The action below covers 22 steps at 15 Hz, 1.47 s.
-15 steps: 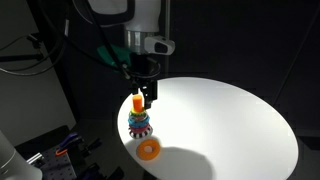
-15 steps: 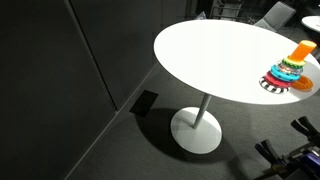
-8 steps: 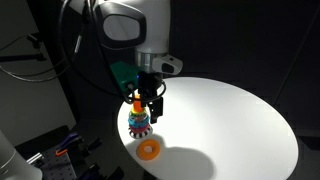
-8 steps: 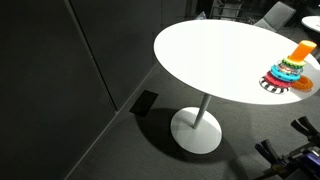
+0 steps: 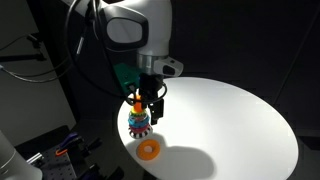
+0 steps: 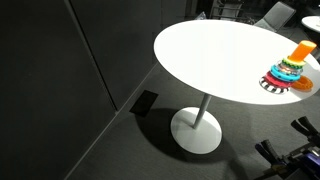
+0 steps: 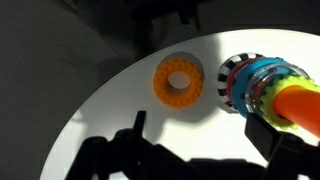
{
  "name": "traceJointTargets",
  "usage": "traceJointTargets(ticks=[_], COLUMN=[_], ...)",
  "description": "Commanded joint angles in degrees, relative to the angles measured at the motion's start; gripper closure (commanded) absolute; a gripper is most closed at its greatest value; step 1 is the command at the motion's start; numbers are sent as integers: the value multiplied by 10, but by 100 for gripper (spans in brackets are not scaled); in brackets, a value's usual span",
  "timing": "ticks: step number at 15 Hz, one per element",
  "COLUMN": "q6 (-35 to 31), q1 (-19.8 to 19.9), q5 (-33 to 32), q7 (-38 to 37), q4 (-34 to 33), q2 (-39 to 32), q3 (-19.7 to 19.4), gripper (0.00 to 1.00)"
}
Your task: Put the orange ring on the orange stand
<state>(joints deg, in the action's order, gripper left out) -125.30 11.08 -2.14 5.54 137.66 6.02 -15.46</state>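
The orange ring lies flat on the white round table, near its edge and just in front of the stand. The stand is a stack of coloured rings on a striped base with an orange peg on top. My gripper hangs open and empty right beside the peg, above the ring. In the wrist view the ring lies left of the stand, and my open fingers are below both. The stand also shows in an exterior view, where my gripper is out of view.
The table's edge runs close to the ring, with dark floor beyond. Cables and clutter are by the table. The table's pedestal base stands on the dark floor, with a chair behind.
A second ago the arm sat higher; it has come down and shifted a little beside the peg, and is still moving slowly. The orange ring and stand have not moved.
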Motion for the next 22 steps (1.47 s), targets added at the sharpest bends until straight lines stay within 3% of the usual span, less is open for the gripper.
traceJointTargets(ticks=[1,22], q6=[-12,-195], q1=[10,42], q5=[-6,-6], q7=[-8,-41], q4=[3,52], q2=[-11,-152], q3=[6,-11], gripper=[0,0])
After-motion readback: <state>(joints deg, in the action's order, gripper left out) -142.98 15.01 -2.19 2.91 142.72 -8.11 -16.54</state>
